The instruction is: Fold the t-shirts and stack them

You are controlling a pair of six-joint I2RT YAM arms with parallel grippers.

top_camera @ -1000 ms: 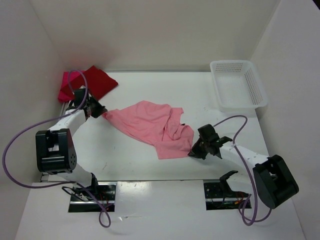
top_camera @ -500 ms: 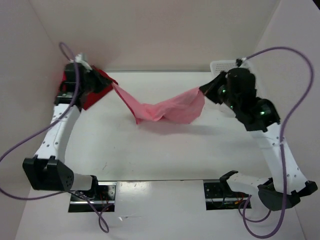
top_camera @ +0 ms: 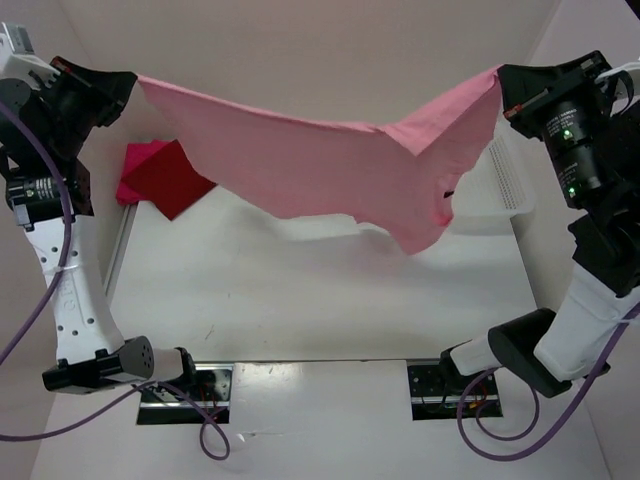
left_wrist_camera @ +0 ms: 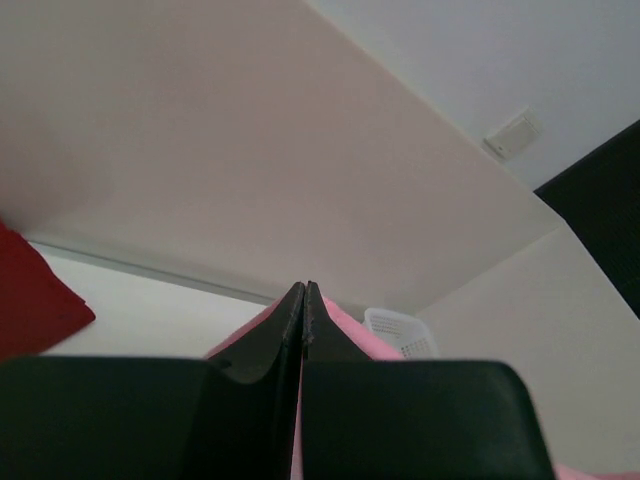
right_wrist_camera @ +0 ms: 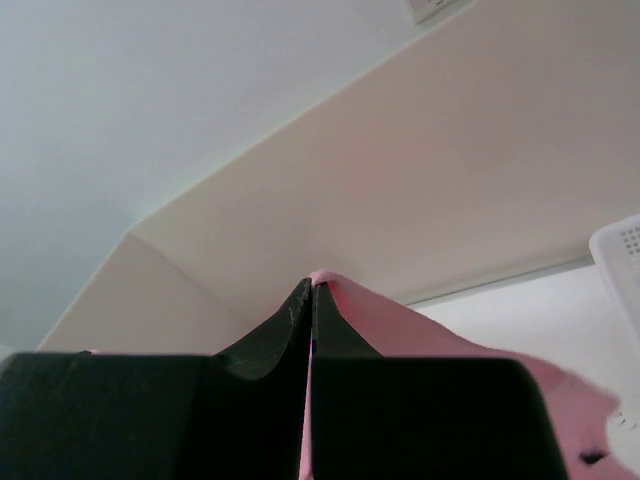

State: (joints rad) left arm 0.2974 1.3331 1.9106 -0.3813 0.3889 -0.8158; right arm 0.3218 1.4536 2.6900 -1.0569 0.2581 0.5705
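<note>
Overhead, limp salmon-pink t-shirt (top_camera: 330, 165) sags between left fingers (top_camera: 122, 86) and right fingers (top_camera: 510, 88), both clamped on it.

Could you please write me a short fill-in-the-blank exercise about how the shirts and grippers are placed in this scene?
1. The left gripper and the right gripper hold the salmon-pink t-shirt stretched in the air ___ the table.
2. The dark red t-shirt partly covers the magenta t-shirt in the table's far ___ corner.
3. The white basket stands at the far right, partly hidden by the ___ t-shirt.
Missing words: above; left; salmon-pink.
</note>
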